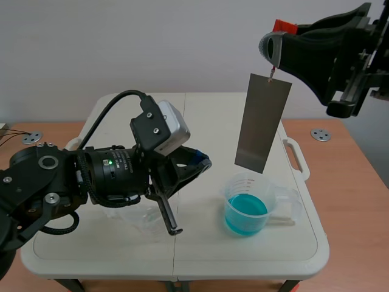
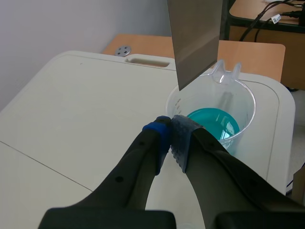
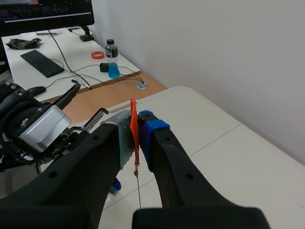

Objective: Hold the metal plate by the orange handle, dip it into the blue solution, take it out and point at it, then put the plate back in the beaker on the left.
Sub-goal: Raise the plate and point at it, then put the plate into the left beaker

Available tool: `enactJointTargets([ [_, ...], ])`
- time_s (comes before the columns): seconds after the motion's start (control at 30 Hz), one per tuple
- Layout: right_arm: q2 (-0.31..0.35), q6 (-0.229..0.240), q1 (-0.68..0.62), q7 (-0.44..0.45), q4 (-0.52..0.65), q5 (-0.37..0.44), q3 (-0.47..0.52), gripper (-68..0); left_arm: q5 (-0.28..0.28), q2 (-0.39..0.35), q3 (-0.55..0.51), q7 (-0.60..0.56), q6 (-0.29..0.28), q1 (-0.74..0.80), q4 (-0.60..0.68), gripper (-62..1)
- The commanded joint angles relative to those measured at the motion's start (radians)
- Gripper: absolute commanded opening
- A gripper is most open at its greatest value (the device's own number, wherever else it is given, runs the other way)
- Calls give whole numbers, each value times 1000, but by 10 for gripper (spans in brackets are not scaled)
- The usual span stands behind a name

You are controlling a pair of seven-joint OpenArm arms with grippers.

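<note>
**Plate hangs over the blue solution**

The right gripper (image 1: 272, 52) pinches the orange handle (image 1: 281, 25). The metal plate (image 1: 262, 121) dangles at 12 o'clock of the beaker of blue solution (image 1: 246, 213), clear of the liquid. The left gripper (image 1: 205, 163), fingers (image 2: 155, 143) pressed together on nothing, points from 9 o'clock at the plate's lower edge.

I've got the plate (image 1: 262, 121) hanging by its handle (image 1: 281, 26) from R gripper (image 1: 271, 53), above the beaker (image 1: 248, 204) w/ solution (image 1: 245, 214) in it, on the table's (image 1: 200, 258) right half. L gripper (image 1: 202, 163) is just left of it. 2nd beaker (image 1: 138, 217) is under L arm (image 1: 91, 173).
</note>
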Motion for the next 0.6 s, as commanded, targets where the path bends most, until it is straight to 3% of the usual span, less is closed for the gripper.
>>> enactJointTargets([
  [0.0, 13, 8, 10, 11, 21, 15, 15, -662, -35, -33, -39, -18, 18, -3, 14, -590],
  [0.3, 13, 8, 10, 11, 21, 15, 15, -662, -226, -238, -268, -25, 60, 96, 43, -590],
  [0.57, 13, 8, 10, 11, 21, 15, 15, -662, -380, -444, -478, -25, 71, 332, 44, -590],
])
